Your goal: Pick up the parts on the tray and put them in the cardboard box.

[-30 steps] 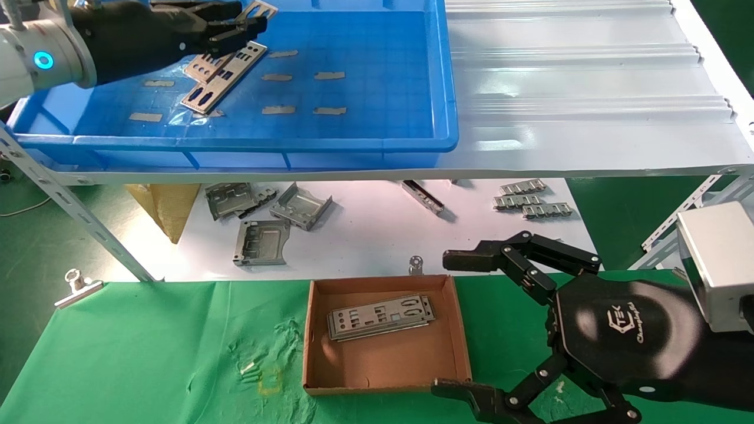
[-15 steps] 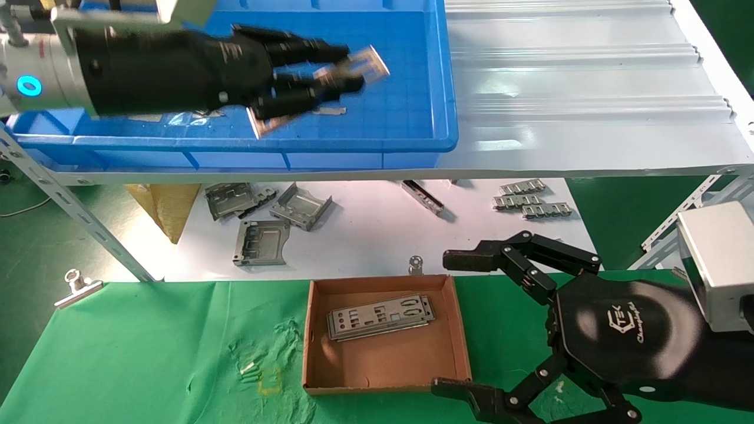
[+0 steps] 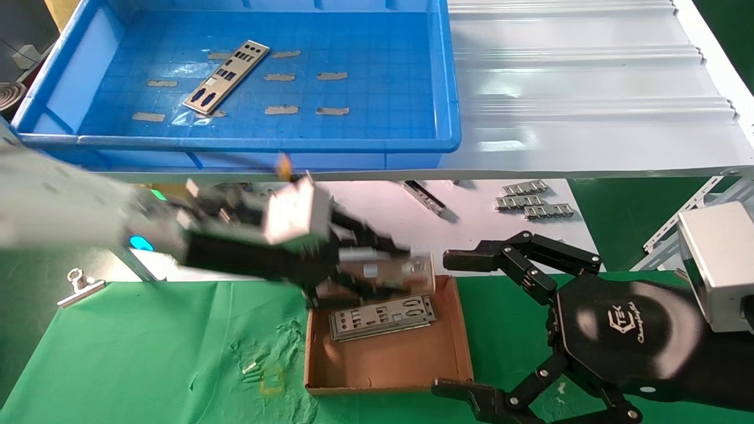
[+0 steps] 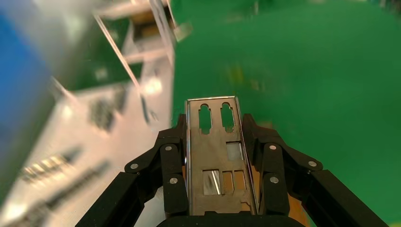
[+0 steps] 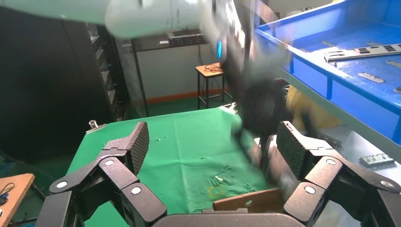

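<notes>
One plate point(image 4: 216, 156) is pinched in the left claw point(image 3: 377, 272) over the cardboard box's point(image 3: 389, 359) far edge, near the desk's back, and releasing early could drop it outside; the right claw point(image 3: 471, 324) waits wide open, empty.

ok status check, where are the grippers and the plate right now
Left gripper shut on a plate, over the cardboard box's far edge. Right gripper open, parked beside box. One plate left in tray. Nothing in the way.
</notes>
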`<state>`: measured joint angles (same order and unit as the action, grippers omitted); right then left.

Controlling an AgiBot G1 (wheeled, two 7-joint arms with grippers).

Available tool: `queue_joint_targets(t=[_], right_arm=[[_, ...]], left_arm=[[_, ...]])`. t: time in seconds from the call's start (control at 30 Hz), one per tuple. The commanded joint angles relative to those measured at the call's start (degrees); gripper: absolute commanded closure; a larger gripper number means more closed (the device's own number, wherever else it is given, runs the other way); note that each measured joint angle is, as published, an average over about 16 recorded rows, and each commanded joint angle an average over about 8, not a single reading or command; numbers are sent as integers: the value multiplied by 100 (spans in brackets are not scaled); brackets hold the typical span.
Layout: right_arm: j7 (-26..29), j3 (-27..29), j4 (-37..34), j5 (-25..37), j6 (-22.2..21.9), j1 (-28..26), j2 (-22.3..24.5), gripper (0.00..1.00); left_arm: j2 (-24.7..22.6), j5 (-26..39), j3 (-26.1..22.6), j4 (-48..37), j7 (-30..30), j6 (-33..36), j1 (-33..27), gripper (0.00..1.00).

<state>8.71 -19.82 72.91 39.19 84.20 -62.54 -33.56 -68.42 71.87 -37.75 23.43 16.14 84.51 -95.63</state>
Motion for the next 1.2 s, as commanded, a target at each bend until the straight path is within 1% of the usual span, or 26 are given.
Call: queue_joint_targets(t=[0.03,0.13,0.2,0.23,0.27,0.47,0.5,0.53,0.73,0.97,1.07,1.2], right_arm=[[0,0,0,0,0,0,0,0],[0,0,0,0,0,0,0,0],[0,-1,0,0,0,0,0,0],[0,-1,0,-1,0,0,0,0],[0,-1,0,-1,0,0,0,0],[-1,-1,0,-1,-1,0,1,0],[-1,-2,0,-1,-1,0,1,0],[-1,-2,0,-1,-1,0,1,0],[-1,-2,0,-2,-1,-1,1,0],[-1,-3,0,-2,-1,-1,1,0],[-2,-3,0,-2,-1,-1,1,0],[-2,-4,0,-2,-1,-1,1,0]], left_arm=[[-72,104,-150,86,163,-281,339,100],[-276,202,-190,-127,467,-711,664,100],[-386,234,-198,-286,621,-915,779,100],[-432,241,-197,-368,688,-989,815,98],[-471,247,-198,-450,741,-1048,836,90],[-671,263,-198,-913,926,-1237,807,15],[-706,262,-198,-983,936,-1269,795,5],[-742,262,-200,-1046,944,-1304,784,0],[-895,258,-248,-1215,971,-1500,758,0],[-897,178,-322,-1143,945,-1524,740,0],[-862,75,-305,-1150,901,-1378,706,0],[-772,-156,-211,-1237,802,-911,675,0]])
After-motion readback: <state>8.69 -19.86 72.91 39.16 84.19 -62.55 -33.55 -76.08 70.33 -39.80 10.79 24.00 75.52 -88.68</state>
